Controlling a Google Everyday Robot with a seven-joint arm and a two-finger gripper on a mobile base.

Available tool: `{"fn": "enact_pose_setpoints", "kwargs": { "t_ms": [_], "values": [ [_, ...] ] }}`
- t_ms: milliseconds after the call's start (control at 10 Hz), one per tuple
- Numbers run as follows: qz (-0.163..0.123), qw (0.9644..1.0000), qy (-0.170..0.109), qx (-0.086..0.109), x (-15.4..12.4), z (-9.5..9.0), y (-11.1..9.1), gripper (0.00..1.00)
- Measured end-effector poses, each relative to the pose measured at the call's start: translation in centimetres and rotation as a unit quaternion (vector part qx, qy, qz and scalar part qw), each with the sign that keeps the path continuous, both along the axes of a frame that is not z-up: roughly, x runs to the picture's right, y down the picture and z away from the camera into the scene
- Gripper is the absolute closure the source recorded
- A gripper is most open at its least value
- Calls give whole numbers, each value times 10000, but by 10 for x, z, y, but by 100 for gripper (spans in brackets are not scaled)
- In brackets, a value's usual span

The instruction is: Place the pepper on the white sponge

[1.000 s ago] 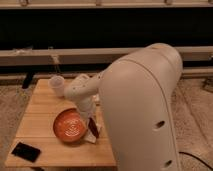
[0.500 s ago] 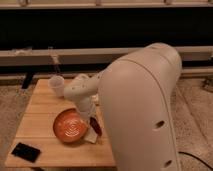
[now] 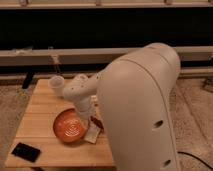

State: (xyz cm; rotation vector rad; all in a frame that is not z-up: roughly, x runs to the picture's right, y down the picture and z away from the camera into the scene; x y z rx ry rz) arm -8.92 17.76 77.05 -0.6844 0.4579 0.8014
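My gripper's finger is a small dark red shape just right of the orange bowl. It sits at the top edge of the white sponge, a small whitish block near the table's front. My gripper hangs at the end of the white arm, directly over the sponge. I cannot tell if it holds the pepper. The arm's large white body hides the table's right side.
A white cup stands at the back left of the wooden table. A black phone lies at the front left corner. Gravel floor surrounds the table, and a dark wall with ledges runs behind it.
My gripper's dark red finger has shifted slightly right and up beside the sponge. The arm has barely moved.
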Motion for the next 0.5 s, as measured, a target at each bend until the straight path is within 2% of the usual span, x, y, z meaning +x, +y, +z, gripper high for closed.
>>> {"fn": "enact_pose_setpoints", "kwargs": {
  "t_ms": [200, 500],
  "values": [
    [-18, 10000, -11, -4, -1, 0, 0, 74],
    [1, 10000, -3, -13, -1, 2, 1, 82]
  ]
}}
